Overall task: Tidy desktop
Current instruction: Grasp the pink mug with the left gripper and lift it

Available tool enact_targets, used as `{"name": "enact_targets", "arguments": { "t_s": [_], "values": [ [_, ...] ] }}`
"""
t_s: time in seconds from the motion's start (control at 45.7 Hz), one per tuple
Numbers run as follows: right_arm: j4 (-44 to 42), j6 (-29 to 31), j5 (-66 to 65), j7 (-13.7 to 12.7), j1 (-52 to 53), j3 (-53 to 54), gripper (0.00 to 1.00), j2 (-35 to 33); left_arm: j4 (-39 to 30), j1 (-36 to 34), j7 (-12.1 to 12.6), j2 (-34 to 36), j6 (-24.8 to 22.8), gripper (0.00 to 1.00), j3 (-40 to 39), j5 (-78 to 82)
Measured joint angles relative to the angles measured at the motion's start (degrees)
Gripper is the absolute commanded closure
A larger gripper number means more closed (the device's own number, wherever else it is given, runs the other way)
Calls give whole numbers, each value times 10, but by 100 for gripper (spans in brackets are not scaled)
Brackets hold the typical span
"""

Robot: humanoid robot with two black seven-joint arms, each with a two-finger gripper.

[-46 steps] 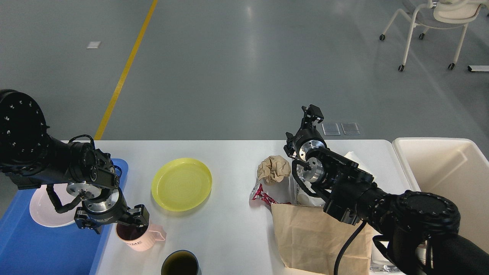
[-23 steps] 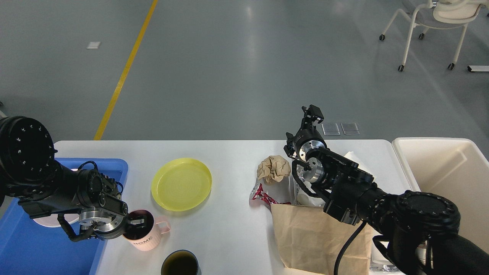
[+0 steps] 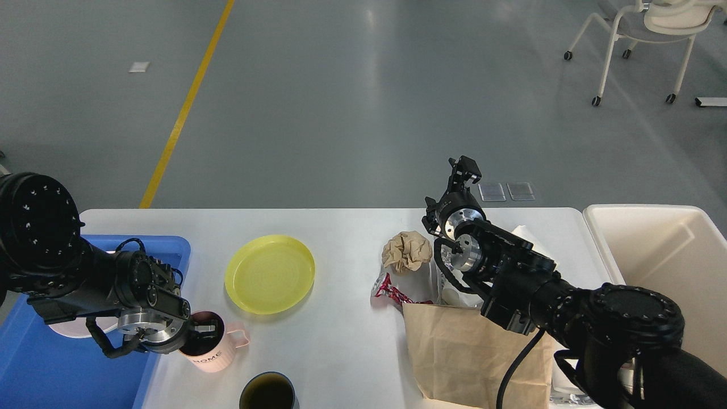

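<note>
Head view: the white desktop (image 3: 341, 341) spans the foreground. The left gripper (image 3: 201, 329) clamps a pink mug (image 3: 213, 349) by its rim, beside a blue tray (image 3: 34, 369). The right gripper (image 3: 464, 169) is raised; its fingers are open.

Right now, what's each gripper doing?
Left gripper: fingers closed on the pink mug rim, one inside.
Right gripper: raised, holding nothing; open.
</note>
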Motion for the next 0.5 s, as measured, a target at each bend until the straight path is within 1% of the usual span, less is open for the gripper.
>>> {"name": "enact_targets", "arguments": {
  "t_s": [0.022, 0.175, 0.219, 0.35, 0.504],
  "values": [
    [0, 0, 0, 0, 0, 0, 0, 0, 0, 0, 0, 0, -1, 100, 0, 0],
    [0, 0, 0, 0, 0, 0, 0, 0, -3, -1, 3, 0, -4, 100, 0, 0],
    [0, 0, 0, 0, 0, 0, 0, 0, -4, -2, 7, 0, -4, 100, 0, 0],
    [0, 0, 0, 0, 0, 0, 0, 0, -4, -3, 30, 1, -3, 100, 0, 0],
    [0, 0, 0, 0, 0, 0, 0, 0, -6, -7, 36, 4, -4, 100, 0, 0]
  ]
}}
